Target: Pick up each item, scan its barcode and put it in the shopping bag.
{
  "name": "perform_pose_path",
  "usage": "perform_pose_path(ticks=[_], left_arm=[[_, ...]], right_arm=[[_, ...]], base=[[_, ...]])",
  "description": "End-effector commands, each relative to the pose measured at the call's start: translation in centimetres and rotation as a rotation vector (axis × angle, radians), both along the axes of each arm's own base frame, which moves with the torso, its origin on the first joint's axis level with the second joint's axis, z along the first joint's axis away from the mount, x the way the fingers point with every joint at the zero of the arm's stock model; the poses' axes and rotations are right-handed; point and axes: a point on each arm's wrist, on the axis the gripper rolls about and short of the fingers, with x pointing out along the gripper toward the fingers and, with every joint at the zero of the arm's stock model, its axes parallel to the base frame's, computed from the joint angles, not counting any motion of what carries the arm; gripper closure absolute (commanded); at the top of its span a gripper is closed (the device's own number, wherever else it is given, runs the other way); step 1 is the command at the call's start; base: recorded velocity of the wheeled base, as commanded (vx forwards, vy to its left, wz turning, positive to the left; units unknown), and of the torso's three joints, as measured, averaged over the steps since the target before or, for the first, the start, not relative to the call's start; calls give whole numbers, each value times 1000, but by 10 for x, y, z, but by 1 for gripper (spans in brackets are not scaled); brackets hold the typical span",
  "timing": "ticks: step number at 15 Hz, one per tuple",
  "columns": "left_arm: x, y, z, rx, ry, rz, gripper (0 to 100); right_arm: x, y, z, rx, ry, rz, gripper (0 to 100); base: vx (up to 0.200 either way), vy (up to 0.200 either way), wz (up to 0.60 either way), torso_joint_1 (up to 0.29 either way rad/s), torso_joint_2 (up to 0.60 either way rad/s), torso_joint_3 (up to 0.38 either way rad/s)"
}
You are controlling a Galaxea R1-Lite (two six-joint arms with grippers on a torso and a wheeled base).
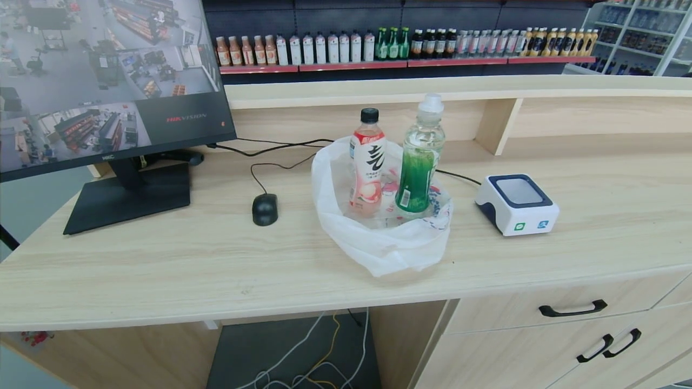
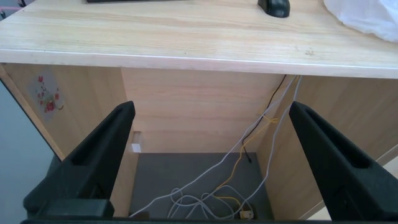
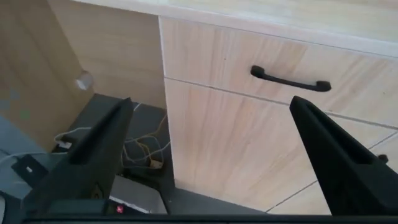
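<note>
The bag point(image 1: 378, 237), white plastic with its mouth rolled open, sits on the worktop point(image 1: 216, 259). Two bottles stand upright inside the bag, side by side. The pink bottle point(image 1: 367, 162) with a black cap is on the left of the bag and the green bottle point(image 1: 420, 156) with a white cap on the right. The scanner point(image 1: 516, 204) rests just right of the bag, window facing up. The mouse point(image 1: 265, 209) lies near the bag's left, and the monitor point(image 1: 102, 81) stands farther left of the bag.

The left gripper point(image 2: 212, 107) hangs slightly higher than the worktop, in front of its edge. Its fingers are spread wide and hold nothing, facing the recess with loose cables point(image 2: 211, 199). The right gripper point(image 3: 211, 101) is also slightly higher than the worktop, fingers wide apart and empty, facing a drawer point(image 3: 261, 56) with a black handle.
</note>
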Motion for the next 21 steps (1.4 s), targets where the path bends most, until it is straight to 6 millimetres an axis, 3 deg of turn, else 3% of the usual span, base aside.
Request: perform_pose_path(ticks=[1,4,7,12,15,21], left_arm=[[0,0,0,-1,0,1,0],[0,0,0,-1,0,-1,0],[0,0,0,-3,0,1,0],[0,0,0,-4,0,1,0],[0,0,0,-3,0,1,0],[0,0,0,-3,0,1,0]], right_arm=[[3,3,1,22,53,-204,0],[-3,5,0,21,-15,-341,0],[-11,6,-8,52,-99,-264,0],[-11,6,-8,129,-86,-277,0],[-11,6,-8,128,-85,-276,0],[-11,6,-8,122,-86,-277,0]], base=[[0,0,0,0,0,0],[0,0,0,0,0,0],[0,0,0,0,0,0],[0,0,0,0,0,0],[-200,0,0,12,6,1],[0,0,0,0,0,0]])
